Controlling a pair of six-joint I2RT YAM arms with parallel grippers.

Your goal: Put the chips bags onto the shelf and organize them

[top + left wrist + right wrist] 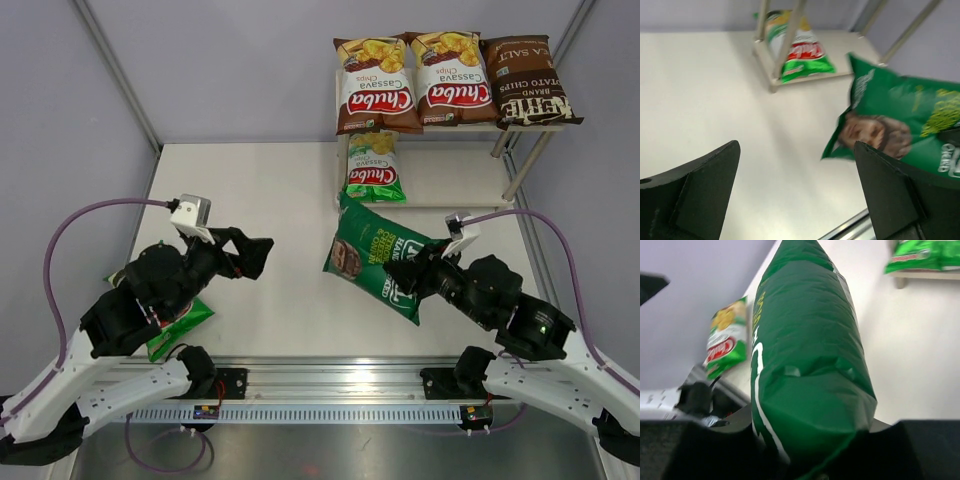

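Note:
My right gripper [408, 276] is shut on the dark-green bag [372, 255] and holds it above the table, in front of the shelf [455, 185]. The bag fills the right wrist view [810, 365] and shows in the left wrist view [900, 125]. Two brown Chuba bags [375, 85] and the dark-brown Kettle bag [528, 80] lie on the top board. One light-green Chuba bag [373, 168] lies on the lower board. Another light-green bag [175, 325] lies under my left arm. My left gripper [258, 255] is open and empty.
Grey walls enclose the white table [250, 190]. A metal rail [330, 380] runs along the near edge between the arm bases. A shelf leg [787, 40] stands beside the light-green bag in the left wrist view.

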